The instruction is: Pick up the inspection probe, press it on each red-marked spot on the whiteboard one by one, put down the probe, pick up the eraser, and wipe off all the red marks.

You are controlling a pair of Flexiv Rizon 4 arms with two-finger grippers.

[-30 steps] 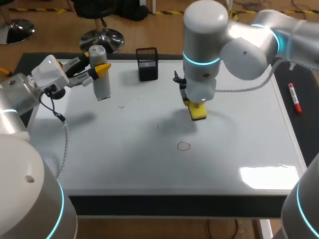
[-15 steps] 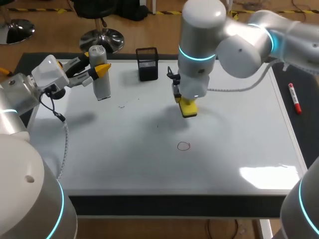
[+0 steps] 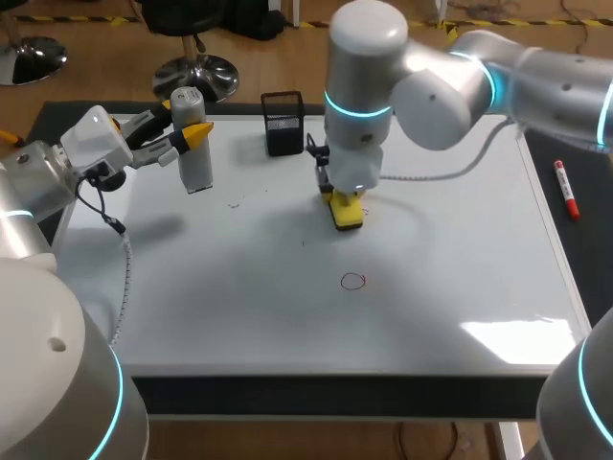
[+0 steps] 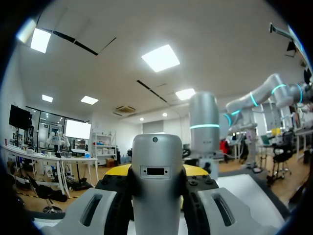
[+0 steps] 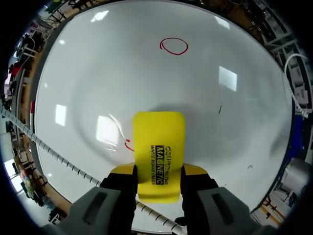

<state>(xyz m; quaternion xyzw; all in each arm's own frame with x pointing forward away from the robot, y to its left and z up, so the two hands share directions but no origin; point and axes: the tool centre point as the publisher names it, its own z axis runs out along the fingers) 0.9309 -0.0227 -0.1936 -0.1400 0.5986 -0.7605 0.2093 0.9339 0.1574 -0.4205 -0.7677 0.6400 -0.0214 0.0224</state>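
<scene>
A glossy white whiteboard (image 3: 287, 316) with a thin pale rim covers most of the frame, lying flat on a dark table (image 3: 575, 259) that shows as a strip along the right and bottom edges. Ceiling lights glare off the board at lower right. 1 red circle (image 3: 353, 281) is drawn thinly just below the center, and a few tiny dark specks (image 3: 235, 203) dot the upper left area.

The right gripper (image 3: 346, 213), just above the center, pinches a yellow eraser (image 3: 347, 210), a flat block with rounded corners, 1 finger on each long side. The eraser sits low at the board; whether it touches cannot be told. In the right wrist view a short red stroke (image 5: 128, 145) lies just beside the eraser, and the circle is well ahead of it.

At upper left the left gripper (image 3: 189, 137) clamps a probe (image 3: 194, 158), a smooth grey and white cylinder held upright above the board, with yellow tips on both its sides.

A small black box (image 3: 283, 123) stands at the board's top edge, open-topped; its contents cannot be made out. A red marker pen (image 3: 566, 188) lies on the dark table at the right, off the board.
</scene>
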